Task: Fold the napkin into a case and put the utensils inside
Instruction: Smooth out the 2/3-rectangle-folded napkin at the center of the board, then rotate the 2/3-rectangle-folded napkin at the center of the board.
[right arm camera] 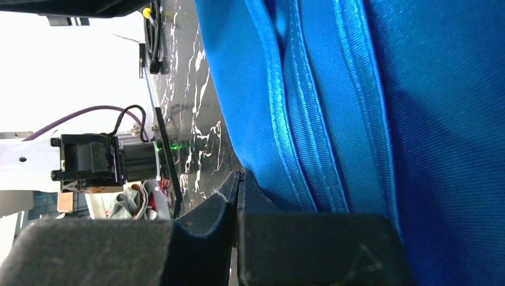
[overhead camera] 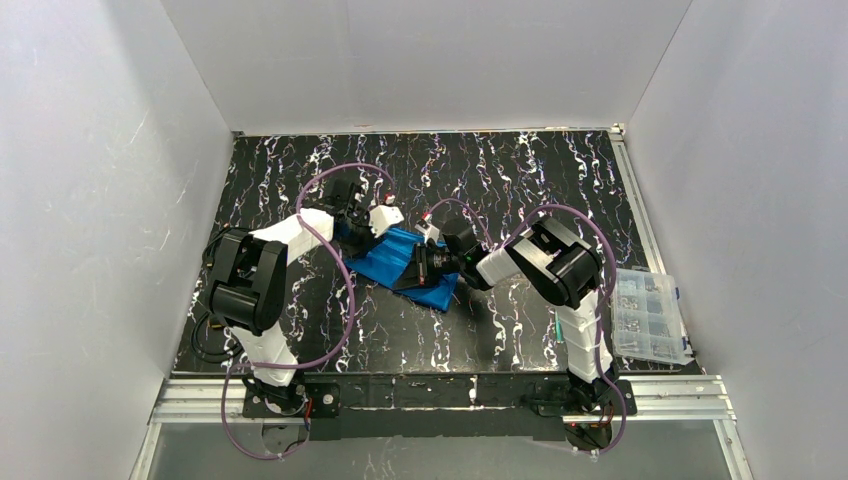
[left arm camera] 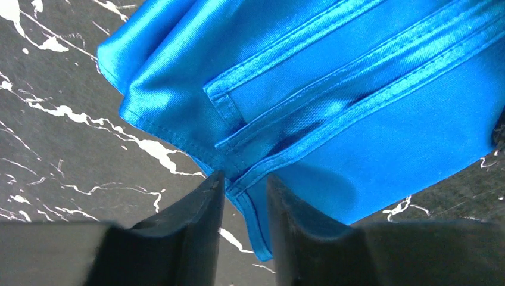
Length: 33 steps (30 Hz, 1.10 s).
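Both grippers at a half-folded blue napkin, mid-table.

The napkin lies bunched in layers on the dark marbled table, its far right part hidden under the right arm's wrist. The left gripper has its jaws slightly parted over a hemmed edge at the napkin's far left; whether they pinch it I cannot tell. The right gripper has its fingers pressed together against the cloth's folds, and any cloth between them is hidden. A clear plastic box sits far right.
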Each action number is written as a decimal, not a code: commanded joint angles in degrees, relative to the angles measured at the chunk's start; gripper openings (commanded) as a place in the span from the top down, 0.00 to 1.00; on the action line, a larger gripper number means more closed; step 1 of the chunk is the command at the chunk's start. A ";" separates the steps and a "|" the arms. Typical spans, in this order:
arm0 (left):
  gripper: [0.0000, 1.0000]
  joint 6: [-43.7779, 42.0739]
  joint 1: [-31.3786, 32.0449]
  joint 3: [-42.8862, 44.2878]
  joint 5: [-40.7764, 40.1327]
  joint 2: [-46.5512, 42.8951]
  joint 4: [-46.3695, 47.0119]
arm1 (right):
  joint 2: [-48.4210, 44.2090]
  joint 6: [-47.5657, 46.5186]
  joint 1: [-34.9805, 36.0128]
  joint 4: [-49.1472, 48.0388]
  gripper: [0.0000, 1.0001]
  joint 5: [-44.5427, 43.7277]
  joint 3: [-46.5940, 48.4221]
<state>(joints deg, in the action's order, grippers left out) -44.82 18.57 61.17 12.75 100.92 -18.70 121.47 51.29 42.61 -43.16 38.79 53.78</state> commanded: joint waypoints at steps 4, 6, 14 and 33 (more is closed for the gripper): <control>0.25 4.15 0.07 5.69 1.80 -6.76 -10.01 | 1.68 -3.43 -0.77 1.52 0.93 -1.74 -1.07; 0.23 4.95 0.11 7.60 4.40 -7.74 -14.29 | 2.15 -3.32 -0.73 0.92 0.94 -1.33 -1.21; 0.35 9.37 2.03 2.47 16.31 -8.58 -19.17 | 2.68 -1.65 -0.77 -0.89 0.94 -0.30 -1.09; 0.83 10.09 -1.63 8.68 13.07 6.71 -21.35 | 2.11 -0.76 -0.94 -1.35 0.97 0.96 -2.55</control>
<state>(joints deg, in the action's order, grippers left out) -34.89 19.33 66.76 25.74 105.30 -36.82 122.21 52.18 42.06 -46.06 39.90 53.41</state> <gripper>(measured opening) 0.187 0.054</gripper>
